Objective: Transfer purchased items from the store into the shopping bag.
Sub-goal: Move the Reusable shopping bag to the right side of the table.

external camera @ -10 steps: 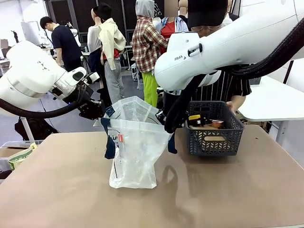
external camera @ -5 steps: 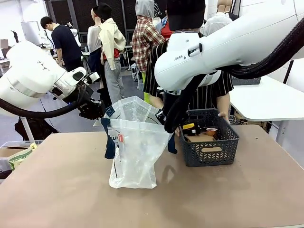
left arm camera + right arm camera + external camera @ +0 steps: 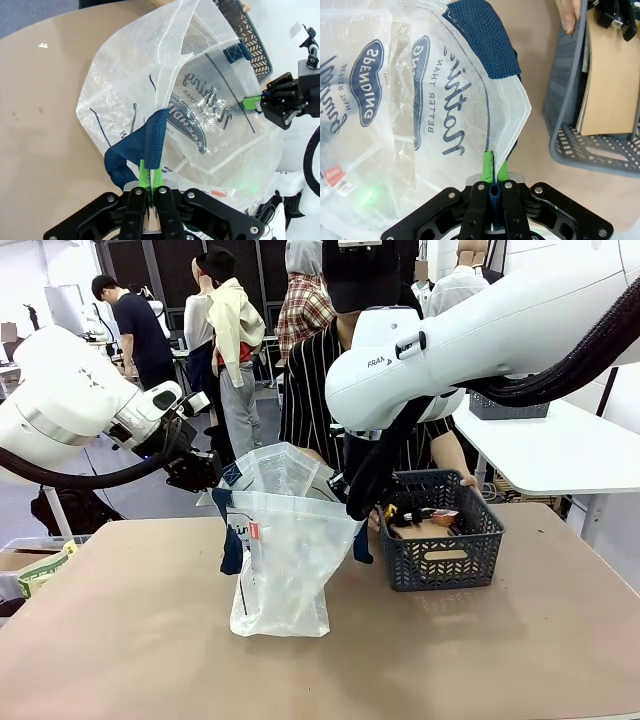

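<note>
The shopping bag (image 3: 282, 558) stands open in the middle of the table, held up by both grippers. My left gripper (image 3: 207, 476) is shut on the bag's rim by a navy strap (image 3: 152, 137); its green pads (image 3: 144, 172) pinch the plastic. My right gripper (image 3: 352, 506) is shut on the opposite rim, pads (image 3: 487, 162) clamped over the strap edge. The store, a dark lattice basket (image 3: 482, 540), sits right of the bag. Inside it lie a flat brown box (image 3: 610, 75) and a red-orange packet (image 3: 446, 515). A person's hand (image 3: 469, 480) rests on the basket's far rim.
The person in a striped top (image 3: 310, 390) stands at the far edge behind the basket, fingers (image 3: 568, 15) on its rim. A black and yellow item (image 3: 392, 511) also lies in the basket. Bare tabletop (image 3: 150, 640) stretches in front of the bag and basket.
The person has stepped to the left and shifted the basket slightly left and nearer to the bag. Both grippers and the bag have stayed put.
</note>
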Available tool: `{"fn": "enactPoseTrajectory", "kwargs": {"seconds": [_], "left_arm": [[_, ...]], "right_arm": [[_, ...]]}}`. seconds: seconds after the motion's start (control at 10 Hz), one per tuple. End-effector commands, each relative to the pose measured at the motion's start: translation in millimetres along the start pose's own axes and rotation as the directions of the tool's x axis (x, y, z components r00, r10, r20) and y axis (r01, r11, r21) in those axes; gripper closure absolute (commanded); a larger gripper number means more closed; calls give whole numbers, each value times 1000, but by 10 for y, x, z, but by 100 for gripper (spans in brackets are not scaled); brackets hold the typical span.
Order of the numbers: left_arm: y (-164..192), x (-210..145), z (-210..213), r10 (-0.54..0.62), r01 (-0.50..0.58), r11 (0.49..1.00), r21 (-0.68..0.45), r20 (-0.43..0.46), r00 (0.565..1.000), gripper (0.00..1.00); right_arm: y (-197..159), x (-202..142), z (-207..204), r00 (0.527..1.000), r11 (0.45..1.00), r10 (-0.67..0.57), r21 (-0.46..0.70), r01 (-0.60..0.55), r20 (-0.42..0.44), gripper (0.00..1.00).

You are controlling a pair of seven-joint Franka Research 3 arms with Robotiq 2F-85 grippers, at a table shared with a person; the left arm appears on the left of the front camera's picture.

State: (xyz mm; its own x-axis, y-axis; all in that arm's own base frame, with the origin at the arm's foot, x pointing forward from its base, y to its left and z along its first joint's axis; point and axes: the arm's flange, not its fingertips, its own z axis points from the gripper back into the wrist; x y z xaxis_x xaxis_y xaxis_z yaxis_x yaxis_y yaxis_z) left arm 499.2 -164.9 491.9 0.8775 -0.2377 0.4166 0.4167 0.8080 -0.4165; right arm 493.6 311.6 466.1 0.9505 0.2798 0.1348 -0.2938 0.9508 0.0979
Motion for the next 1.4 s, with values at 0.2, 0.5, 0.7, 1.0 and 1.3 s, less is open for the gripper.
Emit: {"fn": "enactPoseTrajectory", "kwargs": {"seconds": [0.2,0.5,0.7,1.0,1.3], "left_arm": [[10,1,29,-2,2,1000,2,6,1000,100],[10,1,29,-2,2,1000,2,6,1000,100],[10,1,29,-2,2,1000,2,6,1000,100],[10,1,29,-2,2,1000,2,6,1000,100],[10,1,29,-2,2,1000,2,6,1000,100]], "right_arm": [[-15,-33,4,1000,1000,-7,10,7,-1,100],[-15,-33,4,1000,1000,-7,10,7,-1,100],[-15,-33,4,1000,1000,-7,10,7,-1,100],[-15,-33,4,1000,1000,-7,10,7,-1,100],[-15,-33,4,1000,1000,-7,10,7,-1,100]]}}
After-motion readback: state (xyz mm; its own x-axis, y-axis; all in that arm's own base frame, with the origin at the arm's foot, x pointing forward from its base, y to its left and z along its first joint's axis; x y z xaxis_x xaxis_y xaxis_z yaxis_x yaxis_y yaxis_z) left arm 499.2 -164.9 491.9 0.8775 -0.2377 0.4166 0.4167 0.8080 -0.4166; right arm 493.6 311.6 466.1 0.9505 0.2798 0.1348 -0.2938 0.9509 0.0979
